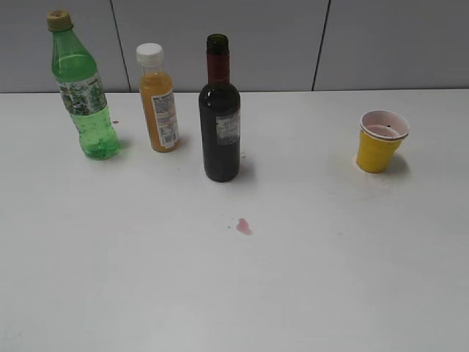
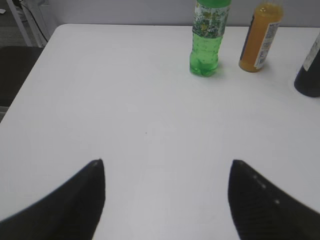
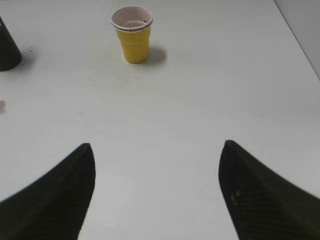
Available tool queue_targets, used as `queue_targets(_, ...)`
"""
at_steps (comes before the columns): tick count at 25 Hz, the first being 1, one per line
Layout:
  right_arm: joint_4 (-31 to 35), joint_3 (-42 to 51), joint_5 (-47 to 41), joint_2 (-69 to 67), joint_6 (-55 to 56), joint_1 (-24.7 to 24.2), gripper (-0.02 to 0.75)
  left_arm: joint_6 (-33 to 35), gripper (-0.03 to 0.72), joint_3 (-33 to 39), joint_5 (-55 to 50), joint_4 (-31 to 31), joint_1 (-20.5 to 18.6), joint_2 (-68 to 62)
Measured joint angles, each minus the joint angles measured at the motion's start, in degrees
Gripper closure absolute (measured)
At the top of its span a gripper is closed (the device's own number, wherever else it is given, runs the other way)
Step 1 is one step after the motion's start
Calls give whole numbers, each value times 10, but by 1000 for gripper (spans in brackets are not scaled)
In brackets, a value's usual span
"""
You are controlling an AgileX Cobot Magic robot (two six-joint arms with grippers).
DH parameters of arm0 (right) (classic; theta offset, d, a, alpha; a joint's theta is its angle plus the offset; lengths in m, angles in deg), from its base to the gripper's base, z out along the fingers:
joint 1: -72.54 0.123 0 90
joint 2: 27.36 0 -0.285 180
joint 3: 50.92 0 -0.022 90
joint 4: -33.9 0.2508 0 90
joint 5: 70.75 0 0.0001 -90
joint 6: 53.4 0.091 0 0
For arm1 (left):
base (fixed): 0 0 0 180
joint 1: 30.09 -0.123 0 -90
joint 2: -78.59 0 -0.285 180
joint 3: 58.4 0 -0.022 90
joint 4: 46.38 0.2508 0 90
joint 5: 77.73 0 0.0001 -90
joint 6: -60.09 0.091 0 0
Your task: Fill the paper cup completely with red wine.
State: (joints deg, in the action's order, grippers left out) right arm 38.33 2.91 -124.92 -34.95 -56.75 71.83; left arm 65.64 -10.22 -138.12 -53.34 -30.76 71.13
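Observation:
The yellow paper cup [image 1: 380,143] stands upright at the right of the white table; the right wrist view shows it [image 3: 133,36] far ahead, its inside whitish-pink with no dark liquid visible. The dark green wine bottle [image 1: 219,117], open at the top, with maroon neck foil, stands near the middle; its base shows in the left wrist view [image 2: 309,70] and the right wrist view [image 3: 7,47]. My left gripper [image 2: 167,165] is open and empty above bare table. My right gripper [image 3: 157,147] is open and empty, well short of the cup. Neither gripper shows in the exterior view.
A bright green soda bottle [image 1: 82,92] and an orange juice bottle [image 1: 158,99] with a white cap stand left of the wine bottle. A small pink-red spill [image 1: 244,226] lies on the table in front of the wine bottle. The table's left edge [image 2: 30,65] shows in the left wrist view.

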Motion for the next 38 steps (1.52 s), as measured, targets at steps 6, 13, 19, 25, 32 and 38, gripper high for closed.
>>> queue_targets(6,0,0,0,0,0,0,163,0,106,0,0,0,0,0)
queue_targets(13,0,0,0,0,1,0,164,0,106,0,0,0,0,0)
queue_targets(19,1,-1,1,0,1,0,153,0,106,0,0,0,0,0)
queue_targets(25,5,-15,59,0,1,0,75,0,106,0,0,0,0,0)
queue_targets(32,5,-15,189,-25,1,0,73,0,106,0,0,0,0,0)
queue_targets(38,6,-4,297,-99,1,0,87,0,106,0,1,0,0,0)
